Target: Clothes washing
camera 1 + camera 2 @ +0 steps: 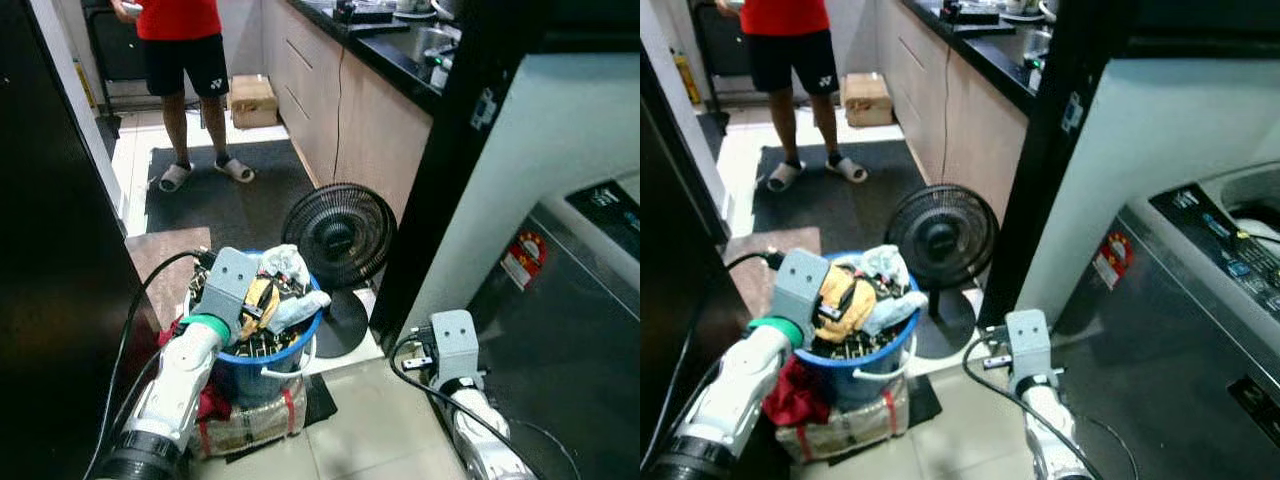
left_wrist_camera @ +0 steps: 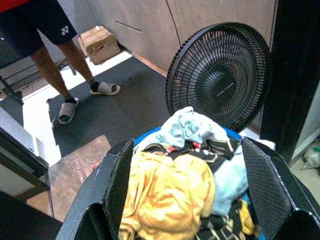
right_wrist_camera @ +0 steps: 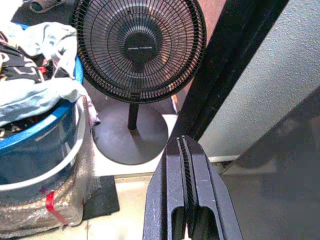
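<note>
left gripper (image 2: 182, 195) is positioned over the round blue plastic laundry bucket (image 1: 300, 335), fingers spread wide apart w/ one black finger (image 2: 262, 185) on each side of the pile; in the left wrist view nothing is clamped yet. the bucket is heaped w/ clothes: a crumpled yellow-orange garment (image 2: 167, 192) lies directly between the fingers, a pale blue towel-like cloth (image 2: 192, 127) sits beyond it toward the fan, and a black patterned garment (image 2: 210, 147) lies between the two. bucket carries a white wire handle (image 3: 75, 150) and stands on a plastic-wrapped bundle w/ red tape (image 1: 255, 420); a dark red cloth (image 1: 800, 390) hangs just beside the bucket, under the left arm. right gripper (image 3: 185, 150) hangs low at the robot's right side, fingers pressed together, holding nothing, above the pale tiled floor (image 1: 370, 420). a black round pedestal fan (image 1: 338, 235) stands just beside the bucket, on its disc base (image 3: 130, 132). the top-loading washing machine w/ dark grey body (image 1: 1200, 300) is to the robot's right, well apart from the bucket. a person in red shirt, black shorts and grey sandals (image 1: 185, 60) stands on a dark floor mat (image 1: 230, 195) further back, near a brown cardboard box (image 1: 252, 100) and the beige kitchen cabinets w/ black countertop (image 1: 360, 110).
</note>
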Available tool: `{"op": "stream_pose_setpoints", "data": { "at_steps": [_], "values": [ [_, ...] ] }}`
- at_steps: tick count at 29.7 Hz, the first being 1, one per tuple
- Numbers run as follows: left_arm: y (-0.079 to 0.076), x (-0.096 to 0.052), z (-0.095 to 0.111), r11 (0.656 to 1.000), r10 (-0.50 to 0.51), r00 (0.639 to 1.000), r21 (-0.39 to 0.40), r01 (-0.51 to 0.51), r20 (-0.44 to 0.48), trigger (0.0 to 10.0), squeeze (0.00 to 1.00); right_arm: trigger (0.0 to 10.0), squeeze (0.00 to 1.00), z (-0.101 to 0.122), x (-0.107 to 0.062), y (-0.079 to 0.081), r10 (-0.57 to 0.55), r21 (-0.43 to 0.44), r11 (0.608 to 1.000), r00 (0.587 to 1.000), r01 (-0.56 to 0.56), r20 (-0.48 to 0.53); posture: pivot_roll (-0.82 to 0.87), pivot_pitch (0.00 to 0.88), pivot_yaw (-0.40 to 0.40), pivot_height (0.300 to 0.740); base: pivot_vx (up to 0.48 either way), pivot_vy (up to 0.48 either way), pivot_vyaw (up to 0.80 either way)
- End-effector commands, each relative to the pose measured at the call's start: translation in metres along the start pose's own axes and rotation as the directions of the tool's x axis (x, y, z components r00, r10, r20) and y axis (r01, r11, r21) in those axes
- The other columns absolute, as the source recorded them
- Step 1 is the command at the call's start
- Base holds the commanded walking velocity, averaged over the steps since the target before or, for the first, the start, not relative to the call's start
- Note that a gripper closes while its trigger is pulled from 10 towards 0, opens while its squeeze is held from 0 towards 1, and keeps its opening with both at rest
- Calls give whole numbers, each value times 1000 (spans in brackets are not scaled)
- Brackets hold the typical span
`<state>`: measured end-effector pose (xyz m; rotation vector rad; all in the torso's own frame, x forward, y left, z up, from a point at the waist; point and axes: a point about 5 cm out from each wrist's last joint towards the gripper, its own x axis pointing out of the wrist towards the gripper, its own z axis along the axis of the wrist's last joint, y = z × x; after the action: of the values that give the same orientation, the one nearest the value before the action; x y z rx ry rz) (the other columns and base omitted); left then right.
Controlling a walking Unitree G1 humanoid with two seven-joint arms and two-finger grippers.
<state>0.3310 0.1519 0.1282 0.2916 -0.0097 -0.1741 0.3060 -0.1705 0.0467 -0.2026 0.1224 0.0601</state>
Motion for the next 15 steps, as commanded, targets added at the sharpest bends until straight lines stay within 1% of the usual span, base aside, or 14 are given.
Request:
{"op": "stream_pose_setpoints", "data": {
  "at_steps": [1,9,11,13,15],
  "values": [
    [-7,1,-1,1000,-21,1000,-6,21,-3,10000,0,10000,0,-12,-6,-3,-8,-10,1000,999,7,-44,94,6,3,740,480,0,0],
    [-8,2,0,1000,-22,1000,0,22,6,10000,0,10000,0,-14,-6,-4,-11,-13,1000,999,11,-43,94,11,5,740,480,0,0],
    [-8,2,0,1000,-21,1000,2,21,6,10000,0,10000,0,-14,-6,-5,-10,-4,1000,999,10,-43,94,11,5,740,480,0,800],
    [-8,2,0,1000,-21,1000,4,21,5,10000,0,10000,0,-15,-6,-6,-14,-45,999,999,12,-52,94,11,5,740,480,0,800],
    [-8,2,0,1000,-18,1000,1,18,3,10000,0,10000,0,-16,-6,-6,-21,-47,999,998,18,-55,95,15,6,740,456,0,800]
  ]
}}
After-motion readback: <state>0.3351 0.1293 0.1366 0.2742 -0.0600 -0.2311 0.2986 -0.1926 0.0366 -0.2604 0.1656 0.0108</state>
